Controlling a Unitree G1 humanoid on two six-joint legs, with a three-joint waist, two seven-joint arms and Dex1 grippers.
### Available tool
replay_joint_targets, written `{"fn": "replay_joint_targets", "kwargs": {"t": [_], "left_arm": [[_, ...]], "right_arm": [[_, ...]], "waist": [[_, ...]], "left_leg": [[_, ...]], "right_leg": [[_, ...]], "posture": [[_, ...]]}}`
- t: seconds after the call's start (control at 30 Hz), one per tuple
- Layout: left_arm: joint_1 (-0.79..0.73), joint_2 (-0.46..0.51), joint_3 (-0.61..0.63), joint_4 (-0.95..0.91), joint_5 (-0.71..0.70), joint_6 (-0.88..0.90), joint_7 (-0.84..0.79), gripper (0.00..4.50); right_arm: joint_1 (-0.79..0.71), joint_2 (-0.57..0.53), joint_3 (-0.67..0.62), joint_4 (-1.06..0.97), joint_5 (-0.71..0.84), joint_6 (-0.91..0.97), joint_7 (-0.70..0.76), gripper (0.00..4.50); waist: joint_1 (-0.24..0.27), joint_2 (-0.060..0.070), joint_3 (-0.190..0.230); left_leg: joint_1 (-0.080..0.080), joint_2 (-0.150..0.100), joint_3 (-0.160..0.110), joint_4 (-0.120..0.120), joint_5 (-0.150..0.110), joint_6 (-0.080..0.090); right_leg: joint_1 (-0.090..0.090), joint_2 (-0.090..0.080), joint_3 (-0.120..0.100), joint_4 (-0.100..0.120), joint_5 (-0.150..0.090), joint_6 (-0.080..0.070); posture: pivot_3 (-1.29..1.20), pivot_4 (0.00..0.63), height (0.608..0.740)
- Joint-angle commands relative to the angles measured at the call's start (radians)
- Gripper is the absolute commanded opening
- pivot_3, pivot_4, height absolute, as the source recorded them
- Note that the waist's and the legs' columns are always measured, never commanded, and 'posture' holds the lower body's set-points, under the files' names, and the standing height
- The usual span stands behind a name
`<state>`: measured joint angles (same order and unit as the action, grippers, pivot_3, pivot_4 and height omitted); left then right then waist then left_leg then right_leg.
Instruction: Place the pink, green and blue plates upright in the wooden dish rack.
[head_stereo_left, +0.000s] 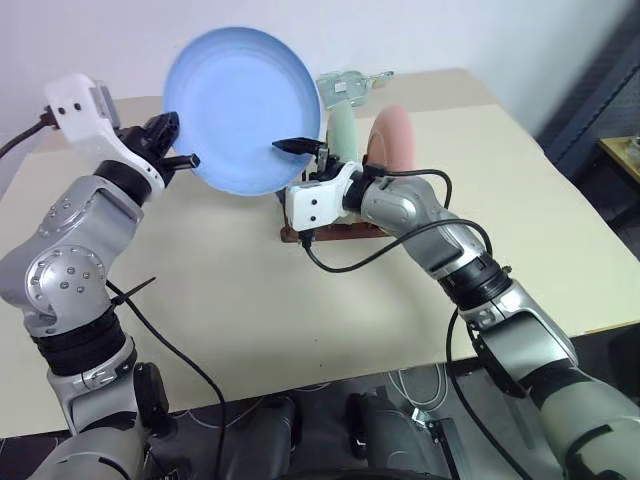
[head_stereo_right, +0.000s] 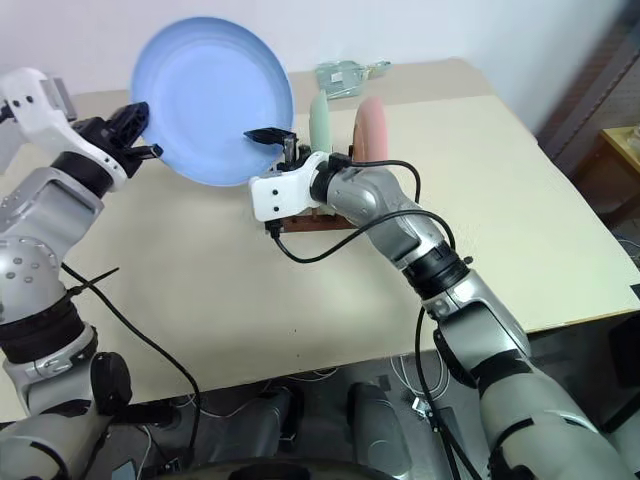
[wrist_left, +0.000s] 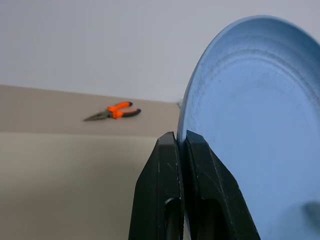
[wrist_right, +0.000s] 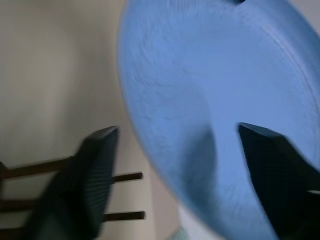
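At nine o'clock of the blue plate (head_stereo_left: 243, 108), your left gripper (head_stereo_left: 170, 143) is pressed together on the rim, pinching the plate so that it stands on edge in the air above the table (head_stereo_left: 250, 300); the left wrist view shows both black fingers (wrist_left: 172, 185) clamped flat on the thin lip. Holding by the rim keeps the disc vertical, which is the attitude the rack's slots demand. At four o'clock of that plate, your right gripper (head_stereo_left: 298, 152) has its fingers spread, one on either side of the opposite rim and neither visibly touching it; judged from this, it is positioned to take or steady the plate, since the rack lies on that arm's side. Just behind the right wrist, at about three o'clock of it, the wooden dish rack (head_stereo_left: 330, 232) already carries the green plate (head_stereo_left: 343, 135) and, farther right, the pink plate (head_stereo_left: 395, 138), both upright between pegs. Free pegs (wrist_right: 125, 196) show in the right wrist view beside the plate. Far off on the table lie orange-handled pliers (wrist_left: 114, 112). Two plates are stowed; the blue one remains.
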<state>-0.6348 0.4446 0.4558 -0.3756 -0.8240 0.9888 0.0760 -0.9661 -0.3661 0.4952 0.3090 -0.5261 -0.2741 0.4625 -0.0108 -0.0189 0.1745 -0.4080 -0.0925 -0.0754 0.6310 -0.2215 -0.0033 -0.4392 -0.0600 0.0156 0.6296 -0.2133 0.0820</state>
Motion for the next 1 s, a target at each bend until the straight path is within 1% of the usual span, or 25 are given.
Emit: {"fn": "replay_joint_targets", "kwargs": {"t": [0.03,0.1,0.13,0.17,0.2,0.23,0.3,0.37,0.4,0.47,0.53,0.57,0.7,0.73,0.77,0.83,0.9,0.93,1.0], "left_arm": [[-0.013,0.000,0.020,-0.046,-0.037,-0.001,0.009,0.00],[-0.002,0.003,0.017,-0.048,-0.039,0.000,0.009,0.00],[0.000,-0.008,0.027,-0.046,-0.056,-0.010,0.008,0.30],[-0.002,-0.019,0.038,-0.044,-0.068,-0.022,0.007,0.62],[-0.009,-0.031,0.054,-0.045,-0.081,-0.045,0.007,0.94],[-0.020,-0.045,0.072,-0.045,-0.096,-0.067,0.012,1.37],[-0.029,-0.057,0.086,-0.045,-0.113,-0.092,0.020,2.42],[-0.063,-0.059,0.153,-0.022,-0.111,-0.186,0.049,3.42],[-0.074,-0.054,0.179,-0.011,-0.103,-0.225,0.060,3.42],[-0.051,0.000,0.208,0.027,-0.013,-0.300,0.060,3.42],[0.023,0.075,0.185,0.052,0.108,-0.362,0.022,3.42],[0.056,0.098,0.173,0.061,0.145,-0.387,0.005,3.42],[0.238,0.159,0.075,0.094,0.324,-0.492,-0.075,3.42],[0.287,0.169,0.029,0.096,0.376,-0.519,-0.098,3.42],[0.316,0.174,0.000,0.098,0.411,-0.538,-0.114,3.42],[0.393,0.159,-0.092,0.076,0.477,-0.580,-0.153,3.42],[0.471,0.097,-0.186,0.061,0.515,-0.634,-0.184,3.42],[0.499,0.072,-0.220,0.058,0.531,-0.653,-0.193,3.42],[0.536,0.040,-0.258,0.064,0.563,-0.691,-0.213,3.42]], "right_arm": [[-0.026,0.008,-0.006,0.010,-0.030,-0.045,-0.037,1.70],[-0.026,0.010,-0.009,0.014,-0.043,-0.060,-0.047,0.67],[-0.026,0.011,-0.009,0.012,-0.053,-0.071,-0.051,0.25],[-0.026,0.012,-0.009,0.011,-0.062,-0.080,-0.056,0.00],[-0.024,0.014,-0.008,0.007,-0.071,-0.087,-0.060,0.00],[-0.023,0.017,-0.007,0.003,-0.076,-0.091,-0.064,0.00],[-0.020,0.020,-0.008,0.001,-0.082,-0.094,-0.067,0.00],[-0.014,0.027,-0.013,-0.014,-0.084,-0.092,-0.076,0.00],[-0.010,0.029,-0.016,-0.022,-0.085,-0.090,-0.079,0.00],[-0.004,0.040,-0.042,-0.038,-0.061,-0.086,-0.099,0.00],[0.004,0.055,-0.086,-0.062,-0.005,-0.082,-0.107,0.00],[0.011,0.065,-0.109,-0.078,0.031,-0.071,-0.102,0.00],[0.064,0.141,-0.239,-0.210,0.303,0.030,-0.042,0.00],[0.083,0.168,-0.273,-0.258,0.398,0.094,-0.014,0.00],[0.096,0.186,-0.295,-0.293,0.462,0.142,0.006,0.00],[0.154,0.234,-0.333,-0.418,0.654,0.322,0.043,0.00],[0.224,0.307,-0.376,-0.567,0.892,0.560,0.006,0.00],[0.247,0.342,-0.395,-0.621,0.976,0.653,-0.032,0.00],[0.274,0.377,-0.414,-0.679,1.057,0.774,-0.088,0.00]], "waist": [[0.000,-0.001,0.001],[-0.002,-0.001,0.001],[-0.002,-0.001,0.001],[-0.004,-0.001,0.001],[-0.004,-0.001,0.001],[-0.003,-0.001,0.001],[-0.002,-0.001,0.001],[-0.002,-0.002,0.001],[-0.002,-0.002,0.002],[-0.006,-0.002,0.002],[-0.009,-0.002,0.001],[-0.008,-0.002,0.001],[-0.001,-0.002,0.001],[0.002,-0.002,0.001],[0.003,-0.002,0.001],[0.006,-0.003,0.000],[0.006,-0.001,-0.001],[0.004,0.000,-0.001],[-0.001,0.000,0.000]], "left_leg": [[0.000,0.000,0.000,0.000,0.000,0.000],[0.000,0.000,0.000,0.000,0.000,0.000],[0.000,0.000,0.000,0.000,0.000,0.000],[0.000,0.000,0.000,0.000,0.000,0.000],[0.000,0.000,0.000,0.000,0.000,0.000],[0.000,0.000,0.000,0.000,0.000,0.000],[0.000,0.000,0.000,0.000,0.000,0.000],[0.000,0.000,0.000,0.000,0.000,0.000],[0.000,0.000,0.000,0.000,0.000,-0.001],[0.000,0.000,0.000,0.000,0.000,-0.001],[0.000,0.001,0.000,-0.002,0.001,-0.001],[0.000,0.001,0.000,-0.002,0.001,-0.001],[0.000,0.001,0.000,-0.002,0.001,-0.001],[0.000,0.001,-0.001,-0.002,0.000,-0.001],[0.000,0.001,-0.001,-0.001,0.000,0.000],[0.000,0.000,-0.002,-0.001,-0.002,0.004],[0.001,0.000,-0.003,-0.001,-0.004,0.007],[0.001,0.000,-0.003,-0.002,-0.005,0.008],[0.000,0.000,-0.002,-0.002,-0.005,0.008]], "right_leg": [[0.000,0.000,0.000,0.000,0.000,0.000],[0.000,0.000,0.000,0.000,0.000,0.000],[0.000,0.000,0.000,0.000,0.000,0.000],[0.000,0.000,0.000,0.000,0.000,0.000],[0.000,0.001,0.000,0.000,0.000,0.000],[-0.001,0.001,0.000,0.000,0.000,0.000],[-0.001,0.001,0.000,0.000,0.000,0.000],[0.000,0.001,0.000,0.000,0.000,0.000],[0.000,0.001,0.000,0.000,0.000,0.000],[-0.001,0.001,0.000,0.000,0.000,0.000],[-0.001,0.001,0.001,0.000,0.000,0.000],[-0.002,0.002,0.002,0.001,0.000,-0.001],[-0.001,0.002,0.002,0.001,0.000,-0.001],[-0.001,0.002,0.001,0.000,0.000,-0.001],[0.000,0.002,0.001,0.000,0.000,-0.001],[0.001,0.001,0.000,0.000,0.000,-0.001],[0.002,0.001,0.000,0.000,0.000,-0.001],[0.001,0.000,0.000,0.000,0.000,-0.001],[-0.001,0.000,0.001,0.001,0.000,-0.001]], "posture": [[0.00,0.150,0.729],[0.00,0.150,0.729],[0.00,0.150,0.729],[0.00,0.150,0.729],[0.00,0.150,0.729],[0.00,0.150,0.729],[0.00,0.150,0.729],[0.00,0.150,0.729],[0.00,0.150,0.729],[0.00,0.150,0.729],[0.00,0.150,0.729],[0.00,0.150,0.729],[0.00,0.150,0.729],[0.00,0.150,0.729],[0.00,0.150,0.729],[0.00,0.150,0.729],[0.00,0.150,0.729],[0.00,0.150,0.729],[0.00,0.150,0.729]]}}
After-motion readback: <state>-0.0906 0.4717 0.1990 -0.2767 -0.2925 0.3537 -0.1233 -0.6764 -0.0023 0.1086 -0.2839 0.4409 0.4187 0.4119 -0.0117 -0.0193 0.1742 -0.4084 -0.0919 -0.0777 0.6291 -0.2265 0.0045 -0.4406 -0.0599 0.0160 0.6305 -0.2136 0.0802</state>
